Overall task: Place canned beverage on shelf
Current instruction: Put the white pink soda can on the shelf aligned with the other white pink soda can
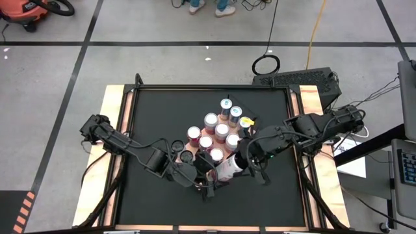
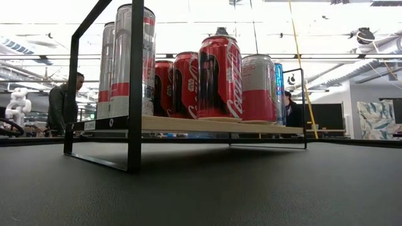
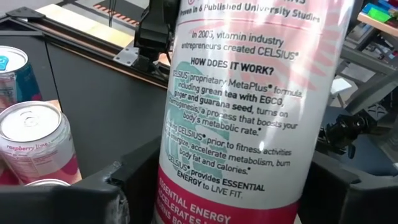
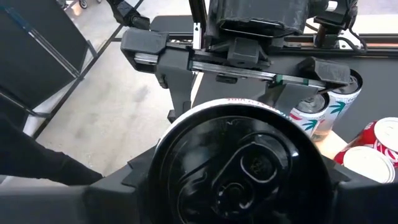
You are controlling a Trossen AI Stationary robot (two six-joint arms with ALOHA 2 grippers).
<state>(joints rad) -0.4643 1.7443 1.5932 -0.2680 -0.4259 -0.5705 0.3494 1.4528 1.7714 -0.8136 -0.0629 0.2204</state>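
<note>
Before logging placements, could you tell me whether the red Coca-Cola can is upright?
Upright: the Coca-Cola can stands on its base on the shelf.

One camera looks straight down on the whole surface [image 1: 156, 130], one sits level with it facing the shelf [image 2: 213, 125], and both wrist cameras peer past their fingers [image 3: 348, 186] at one can [image 3: 242, 112], very close.

Both arms reach in low toward the middle, meeting around 6 o'clock. Left gripper [image 1: 207, 184] comes from 8 o'clock, right gripper [image 1: 242, 161] from 3 o'clock, both clamped around something.
</note>
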